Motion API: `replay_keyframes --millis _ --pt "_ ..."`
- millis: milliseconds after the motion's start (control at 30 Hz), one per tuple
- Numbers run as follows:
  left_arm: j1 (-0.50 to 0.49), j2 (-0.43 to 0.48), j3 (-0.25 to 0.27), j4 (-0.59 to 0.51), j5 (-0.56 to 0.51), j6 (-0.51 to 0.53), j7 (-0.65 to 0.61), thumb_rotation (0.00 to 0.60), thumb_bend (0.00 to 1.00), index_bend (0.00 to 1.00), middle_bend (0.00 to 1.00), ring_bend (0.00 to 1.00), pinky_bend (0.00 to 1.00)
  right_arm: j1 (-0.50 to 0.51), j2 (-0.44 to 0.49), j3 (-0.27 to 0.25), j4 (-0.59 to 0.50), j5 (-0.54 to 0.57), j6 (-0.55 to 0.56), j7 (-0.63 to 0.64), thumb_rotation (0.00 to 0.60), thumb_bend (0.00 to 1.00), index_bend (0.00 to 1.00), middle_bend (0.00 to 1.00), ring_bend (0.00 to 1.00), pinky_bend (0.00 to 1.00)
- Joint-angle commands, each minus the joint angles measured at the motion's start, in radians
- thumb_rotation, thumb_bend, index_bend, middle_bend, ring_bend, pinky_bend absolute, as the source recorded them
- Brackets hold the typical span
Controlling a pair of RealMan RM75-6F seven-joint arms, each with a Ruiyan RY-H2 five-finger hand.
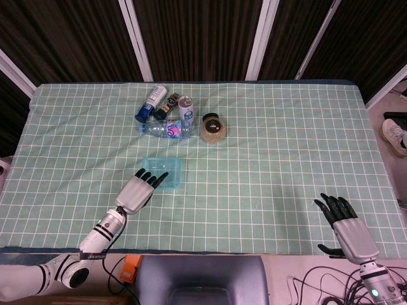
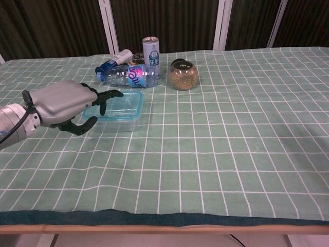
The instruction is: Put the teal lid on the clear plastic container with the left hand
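Dark curtains are hanging behind a bench [image 1: 267, 152] covered in green checked cloth. I am holding my left hand [image 2: 67, 104] at the container's [image 2: 117, 109] near-left edge, fingers apart and gripping nothing, fingertips reaching over its rim. The lid [image 1: 166, 171] appears to be sitting on the container already. My right hand [image 1: 343, 230] is resting open at the near edge, out of the way.
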Motion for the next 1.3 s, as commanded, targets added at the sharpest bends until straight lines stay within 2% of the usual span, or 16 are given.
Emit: replay_keyframes --millis 33,767,1300 --pt "0.002 -0.006 0.001 0.007 0.004 -0.001 -0.002 0.6 0.61 0.0 0.33 0.26 0.25 0.0 0.0 0.0 0.0 0.0 0.0 0.0 0.6 0.22 0.0 0.0 0.0 0.0" --pt "0.008 -0.038 -0.005 0.063 0.026 -0.013 -0.038 0.6 0.61 0.0 0.33 0.25 0.23 0.001 0.001 0.001 -0.001 0.004 -0.003 0.0 0.6 0.22 0.0 0.0 0.0 0.0" --pt "0.025 0.045 -0.061 -0.092 0.123 0.13 -0.073 0.6 0.6 0.0 0.28 0.21 0.2 0.0 0.001 -0.002 -0.001 -0.004 0.0 -0.003 0.6 0.22 0.0 0.0 0.0 0.0"
